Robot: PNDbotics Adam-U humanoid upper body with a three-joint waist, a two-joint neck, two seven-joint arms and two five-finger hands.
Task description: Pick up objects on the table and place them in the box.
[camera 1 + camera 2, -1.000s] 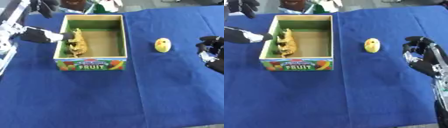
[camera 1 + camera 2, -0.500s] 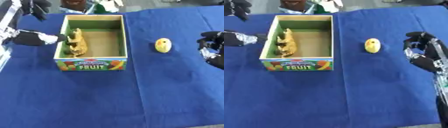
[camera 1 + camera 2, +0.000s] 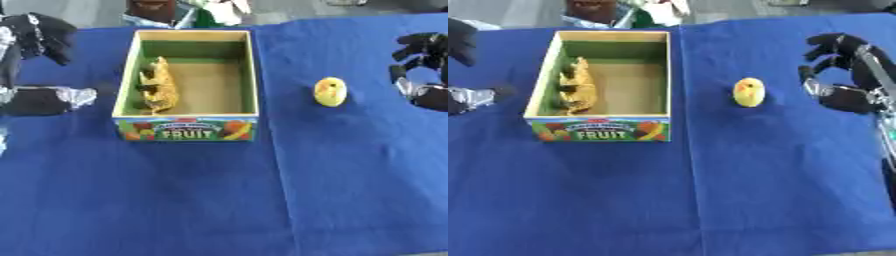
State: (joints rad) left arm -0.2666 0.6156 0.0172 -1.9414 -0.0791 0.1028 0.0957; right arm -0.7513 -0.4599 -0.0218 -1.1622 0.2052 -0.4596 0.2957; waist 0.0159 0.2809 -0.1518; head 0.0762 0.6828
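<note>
**One toy in the box, one yellow toy to go**

While the yellow-brown animal toy lies inside the box, along its left wall, a small yellow toy sits alone on the blue cloth. It is to the right of the box, a little way off, and nothing touches it.

The right hand hangs to the right of the yellow toy, near it but apart. Its fingers are curled towards the thumb in a C shape, and it holds nothing. The left hand is up to the left of the box. It looks empty too, but I cannot tell how its fingers stand.

I think the step now is going for the yellow toy. Next, the right hand would need to come over to the toy, close around it, lift it, and carry it left, over the box wall.
</note>
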